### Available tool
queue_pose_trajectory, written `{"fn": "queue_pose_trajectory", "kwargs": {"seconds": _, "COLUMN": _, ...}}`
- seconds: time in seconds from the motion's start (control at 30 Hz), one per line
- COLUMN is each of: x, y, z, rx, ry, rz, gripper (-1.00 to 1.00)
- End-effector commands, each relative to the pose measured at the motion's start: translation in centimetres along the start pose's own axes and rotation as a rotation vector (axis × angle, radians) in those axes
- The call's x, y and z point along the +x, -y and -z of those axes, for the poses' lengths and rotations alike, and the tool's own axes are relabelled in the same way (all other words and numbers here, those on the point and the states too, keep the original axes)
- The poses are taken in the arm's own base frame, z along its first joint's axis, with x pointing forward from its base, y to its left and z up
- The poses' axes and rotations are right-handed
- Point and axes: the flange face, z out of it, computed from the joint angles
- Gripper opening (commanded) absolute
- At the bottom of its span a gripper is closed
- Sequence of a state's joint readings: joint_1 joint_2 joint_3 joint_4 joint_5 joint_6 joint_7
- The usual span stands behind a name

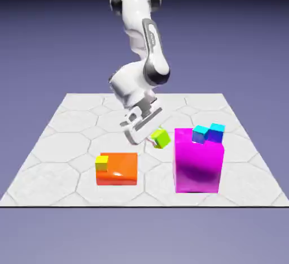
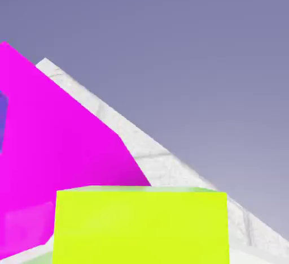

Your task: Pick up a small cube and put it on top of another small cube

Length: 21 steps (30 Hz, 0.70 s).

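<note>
The small cube point(image 1: 161, 138), tiny and lime-green, hangs tilted above the table with my gripper point(image 1: 153, 137) shut on it, just left of the tall magenta block point(image 1: 197, 167) in the exterior view. In the hand view the lime-green cube point(image 2: 141, 226) fills the bottom edge and hides both finger tips, and the magenta block point(image 2: 56, 161) rises behind it on the left. A cyan small cube point(image 1: 200, 133) and a blue small cube point(image 1: 215, 132) sit side by side on the magenta block's top.
A low orange block point(image 1: 119, 169) lies toward the exterior view's left, with a small yellow cube point(image 1: 102, 163) on its left corner. Everything stands on the white hexagon-patterned table point(image 1: 68, 127). My arm leans down from the far side.
</note>
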<state>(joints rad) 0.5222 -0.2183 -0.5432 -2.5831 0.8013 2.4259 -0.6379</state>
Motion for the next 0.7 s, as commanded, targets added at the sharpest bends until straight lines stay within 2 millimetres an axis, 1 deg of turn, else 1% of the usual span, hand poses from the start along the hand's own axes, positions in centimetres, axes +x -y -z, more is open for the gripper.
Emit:
{"fn": "queue_pose_trajectory", "kwargs": {"seconds": 0.0, "x": 0.4, "y": 0.3, "z": 0.5, "rx": -0.008, "ry": 0.022, "rz": 0.016, "gripper": -1.00}}
{"fn": "queue_pose_trajectory", "kwargs": {"seconds": 0.03, "x": 0.7, "y": 0.6, "z": 1.0, "rx": -0.017, "ry": 0.046, "rz": 0.032, "gripper": -1.00}}
{"fn": "queue_pose_trajectory", "kwargs": {"seconds": 0.07, "x": 1.0, "y": 1.9, "z": 1.0, "rx": -0.032, "ry": 0.073, "rz": 0.075, "gripper": -1.00}}
{"fn": "queue_pose_trajectory", "kwargs": {"seconds": 0.17, "x": 1.6, "y": 6.6, "z": 0.5, "rx": -0.090, "ry": 0.157, "rz": 0.231, "gripper": -1.00}}
{"fn": "queue_pose_trajectory", "kwargs": {"seconds": 0.27, "x": 1.6, "y": 11.3, "z": 0.0, "rx": -0.164, "ry": 0.231, "rz": 0.381, "gripper": -1.00}}
{"fn": "queue_pose_trajectory", "kwargs": {"seconds": 0.43, "x": 0.7, "y": 18.8, "z": -0.4, "rx": -0.320, "ry": 0.328, "rz": 0.620, "gripper": -1.00}}
{"fn": "queue_pose_trajectory", "kwargs": {"seconds": 0.47, "x": 0.1, "y": 20.7, "z": -0.9, "rx": -0.347, "ry": 0.339, "rz": 0.683, "gripper": -1.00}}
{"fn": "queue_pose_trajectory", "kwargs": {"seconds": 0.5, "x": -0.3, "y": 22.0, "z": -0.3, "rx": -0.319, "ry": 0.336, "rz": 0.724, "gripper": -1.00}}
{"fn": "queue_pose_trajectory", "kwargs": {"seconds": 0.53, "x": -0.3, "y": 22.0, "z": -0.3, "rx": -0.319, "ry": 0.336, "rz": 0.724, "gripper": -1.00}}
{"fn": "queue_pose_trajectory", "kwargs": {"seconds": 0.67, "x": -1.4, "y": 19.2, "z": -5.9, "rx": -0.319, "ry": 0.336, "rz": 0.725, "gripper": -1.00}}
